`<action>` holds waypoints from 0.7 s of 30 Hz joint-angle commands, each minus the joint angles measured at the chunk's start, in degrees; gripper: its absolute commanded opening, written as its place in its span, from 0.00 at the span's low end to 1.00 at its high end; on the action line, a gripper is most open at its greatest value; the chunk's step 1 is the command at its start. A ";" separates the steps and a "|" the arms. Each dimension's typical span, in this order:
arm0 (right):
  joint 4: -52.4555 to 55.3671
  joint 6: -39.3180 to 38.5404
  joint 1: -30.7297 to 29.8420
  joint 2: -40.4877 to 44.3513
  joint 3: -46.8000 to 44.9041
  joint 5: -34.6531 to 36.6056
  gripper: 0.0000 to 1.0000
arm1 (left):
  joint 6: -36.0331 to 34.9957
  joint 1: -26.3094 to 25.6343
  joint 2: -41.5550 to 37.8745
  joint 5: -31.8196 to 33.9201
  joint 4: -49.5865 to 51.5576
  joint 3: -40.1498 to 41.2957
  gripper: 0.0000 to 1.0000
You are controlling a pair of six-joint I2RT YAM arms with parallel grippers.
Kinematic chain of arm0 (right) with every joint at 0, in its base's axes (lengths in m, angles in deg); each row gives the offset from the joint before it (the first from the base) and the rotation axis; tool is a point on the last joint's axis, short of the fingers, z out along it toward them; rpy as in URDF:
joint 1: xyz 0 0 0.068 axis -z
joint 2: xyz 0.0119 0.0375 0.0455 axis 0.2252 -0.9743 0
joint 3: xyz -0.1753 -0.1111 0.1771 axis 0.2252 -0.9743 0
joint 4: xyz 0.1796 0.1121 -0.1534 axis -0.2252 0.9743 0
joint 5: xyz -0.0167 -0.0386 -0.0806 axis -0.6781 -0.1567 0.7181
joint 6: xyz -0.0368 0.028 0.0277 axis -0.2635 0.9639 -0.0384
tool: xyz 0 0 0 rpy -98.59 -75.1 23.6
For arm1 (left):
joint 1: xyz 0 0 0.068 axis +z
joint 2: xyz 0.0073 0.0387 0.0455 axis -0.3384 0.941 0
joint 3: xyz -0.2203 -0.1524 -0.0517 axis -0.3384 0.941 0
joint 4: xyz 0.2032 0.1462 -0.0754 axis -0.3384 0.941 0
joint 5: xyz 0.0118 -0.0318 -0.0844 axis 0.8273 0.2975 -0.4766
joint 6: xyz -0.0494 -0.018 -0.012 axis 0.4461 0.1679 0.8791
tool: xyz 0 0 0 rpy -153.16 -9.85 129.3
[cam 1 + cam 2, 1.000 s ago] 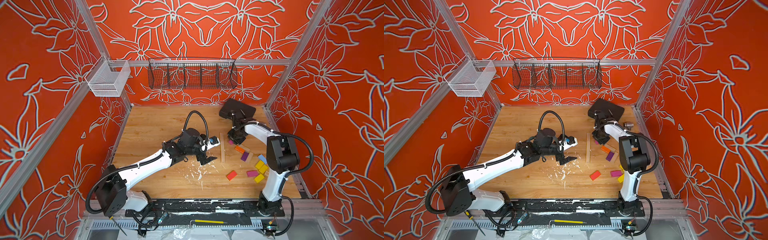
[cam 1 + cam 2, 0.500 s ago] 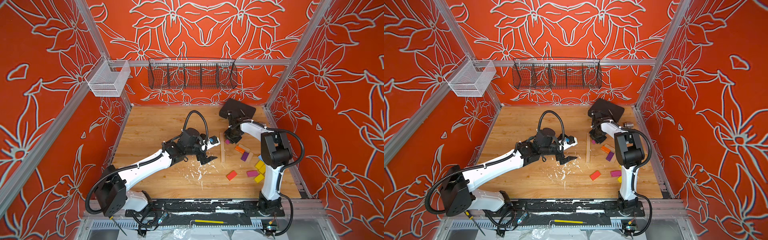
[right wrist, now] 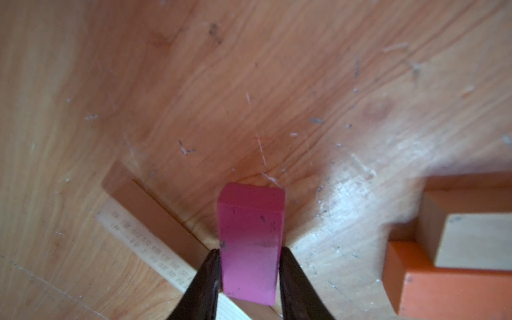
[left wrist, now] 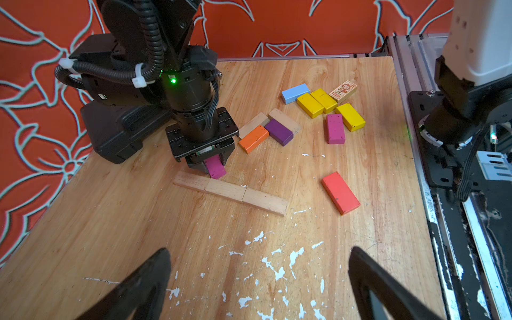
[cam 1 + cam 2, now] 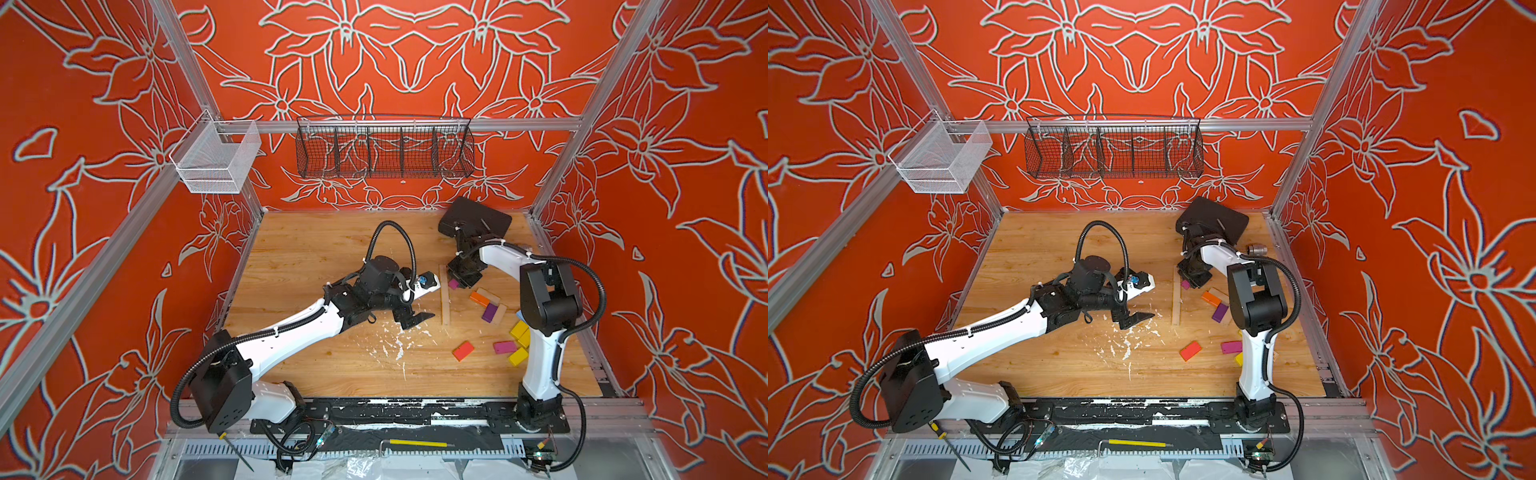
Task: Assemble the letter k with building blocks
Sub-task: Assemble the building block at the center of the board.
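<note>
While hanging over the wooden tabletop (image 4: 110,221), gaping wide and empty at the left gripper (image 4: 259,249). On to three plain wooden rectangular blocks (image 4: 230,192), end to end. Beside them, clamping a magenta wooden block (image 3: 250,230) in the jaws of the right gripper (image 4: 211,163), tilted, low end by the row. Beyond, lying loose: orange wooden block (image 4: 253,138), red wooden block (image 4: 340,192).

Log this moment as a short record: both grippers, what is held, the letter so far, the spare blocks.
wood row: three plain blocks end to end, flat
left gripper: open, empty, over the table
right gripper: shut on the magenta block, its free end low beside the wood row
spare blocks: loose cluster beside the row; red block apart
K arms: none laid yet
</note>
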 commanded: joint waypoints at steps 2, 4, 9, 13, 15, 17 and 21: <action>0.70 0.75 -0.32 -0.80 1.31 -0.39 0.38 | 0.15 0.22 -0.65 -0.98 -0.80 -0.01 0.97; 0.68 0.72 -0.37 -0.74 1.29 -0.43 0.38 | 0.09 0.23 -0.67 -0.94 -0.72 -0.01 0.97; 0.86 0.82 -0.43 -0.28 1.40 -0.31 0.38 | 0.14 0.23 -0.67 -0.84 -0.71 -0.01 0.97; 1.23 0.84 -0.44 0.31 1.47 -0.23 0.38 | 0.17 0.22 -0.61 -0.83 -0.79 -0.02 0.97; 1.52 0.85 -0.40 0.84 1.51 -0.10 0.39 | 0.23 0.24 -0.67 -0.91 -0.85 -0.01 0.97; 1.79 0.58 -0.44 1.54 1.44 0.16 0.40 | 0.34 0.24 -0.64 -0.93 -0.87 -0.01 0.97; 2.49 0.03 -0.33 3.83 1.22 0.99 0.45 | 0.40 0.24 -0.76 -1.21 -0.86 -0.01 0.97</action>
